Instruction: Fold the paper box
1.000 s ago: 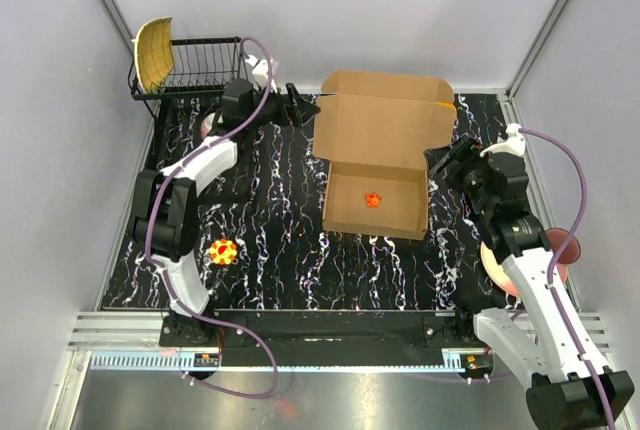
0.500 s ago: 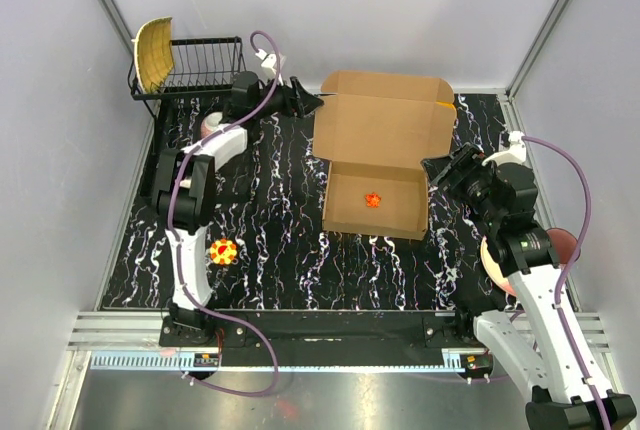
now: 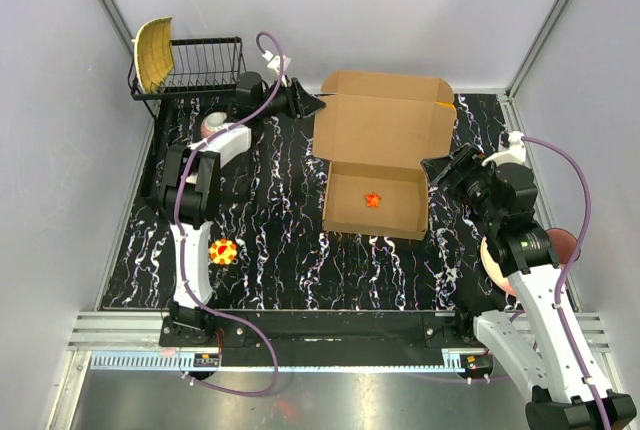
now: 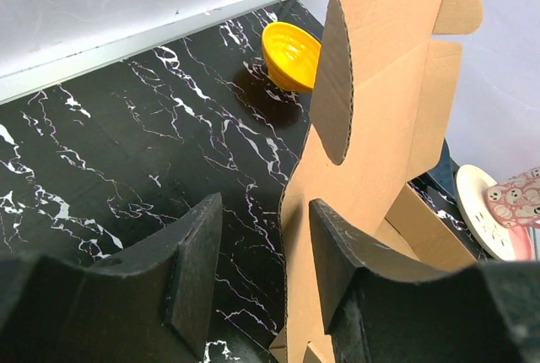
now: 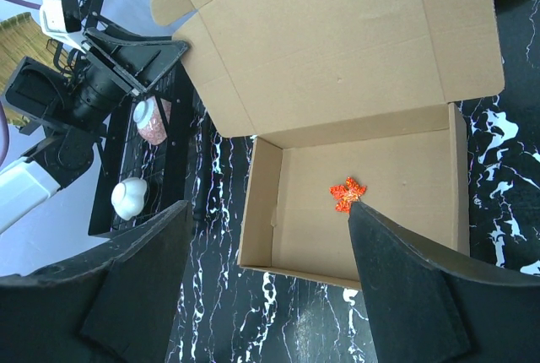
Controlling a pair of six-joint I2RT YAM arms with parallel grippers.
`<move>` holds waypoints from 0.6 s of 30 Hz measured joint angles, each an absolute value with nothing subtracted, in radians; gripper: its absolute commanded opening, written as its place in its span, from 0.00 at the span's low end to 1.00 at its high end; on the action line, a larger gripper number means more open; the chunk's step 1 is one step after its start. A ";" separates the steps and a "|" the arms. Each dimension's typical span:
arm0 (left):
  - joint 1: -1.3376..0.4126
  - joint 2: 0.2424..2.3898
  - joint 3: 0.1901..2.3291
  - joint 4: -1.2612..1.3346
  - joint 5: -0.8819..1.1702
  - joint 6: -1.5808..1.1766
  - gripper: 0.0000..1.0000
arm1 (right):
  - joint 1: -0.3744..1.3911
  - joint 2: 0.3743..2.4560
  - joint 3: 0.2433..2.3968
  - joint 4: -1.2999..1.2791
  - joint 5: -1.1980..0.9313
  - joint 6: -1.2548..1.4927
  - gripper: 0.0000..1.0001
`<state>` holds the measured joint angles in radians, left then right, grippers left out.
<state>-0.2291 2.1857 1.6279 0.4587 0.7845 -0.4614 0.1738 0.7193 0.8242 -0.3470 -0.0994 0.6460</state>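
As it stands off at ten o'clock, dish rack (image 3: pixel 200 62): it sits in the far-left corner with a woven yellow dish (image 3: pixel 152 52) propped in its end, well apart from the folding.
Spotted ball (image 3: pixel 223 251): it lies alone at eight o'clock on the marbled table (image 3: pixel 280 240) and looks to have no part in this job.
Left gripper (image 3: pixel 310 103): the arm is stretched out to eleven o'clock so the gripper meets the lid's left corner. The jaws are parted and straddle the edge of the side flap (image 4: pixel 380 84). In the wrist view the cardboard stands between the fingers (image 4: pixel 190 270), close to one with a clear gap to the other, so it is not yet pinched. It seems placed to take that flap and bring the lid over.
Paper box (image 3: pixel 380 140): it runs from the centre toward one o'clock, with the tray on the six o'clock side and the lid thrown open toward twelve. With the lid unfolded, most of the task seems left to do.
Red star (image 3: pixel 372 199): it lies loose on the tray floor, where a closing lid would shut it in.
Yellow bowl (image 4: pixel 291 55): it sits past the lid near one o'clock, just behind the flap.
Right gripper (image 3: pixel 437 165): it hangs at three o'clock beside the tray's right wall, jaws wide and holding nothing. It is probably waiting to steady or tuck that side.
Pink plate (image 3: pixel 560 248): it lies at four o'clock, partly hidden by the right arm.
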 measured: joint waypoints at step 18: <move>-0.234 2.196 1.629 0.469 0.865 -0.469 0.03 | 0.174 0.743 0.817 -0.349 -0.093 0.636 0.80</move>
